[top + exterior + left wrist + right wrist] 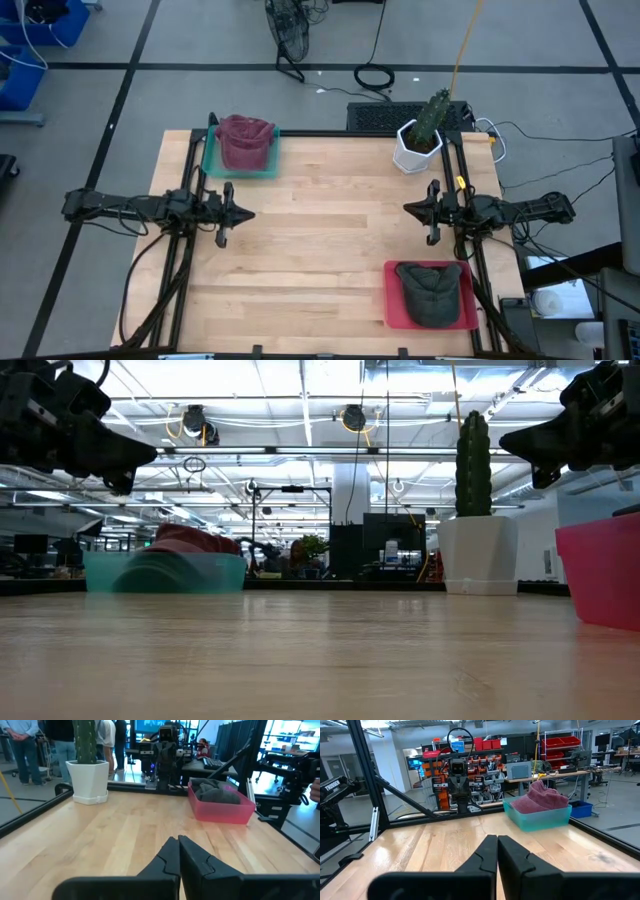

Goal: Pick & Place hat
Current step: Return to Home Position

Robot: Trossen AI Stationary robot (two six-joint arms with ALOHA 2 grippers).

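Maroon cap (245,140) in grn bin (240,173).

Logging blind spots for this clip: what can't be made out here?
Cap count in the green bin: high view, one maroon heap, too small to separate.
Contents of the red bin: low view, its wall hides them; right edge cuts it off.

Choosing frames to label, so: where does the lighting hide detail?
Low view: ceiling lights behind turn the left gripper and right gripper into dark silhouettes. High view: even light, maroon cap and dark cap show plainly. Left wrist view: pale sheen on the table.
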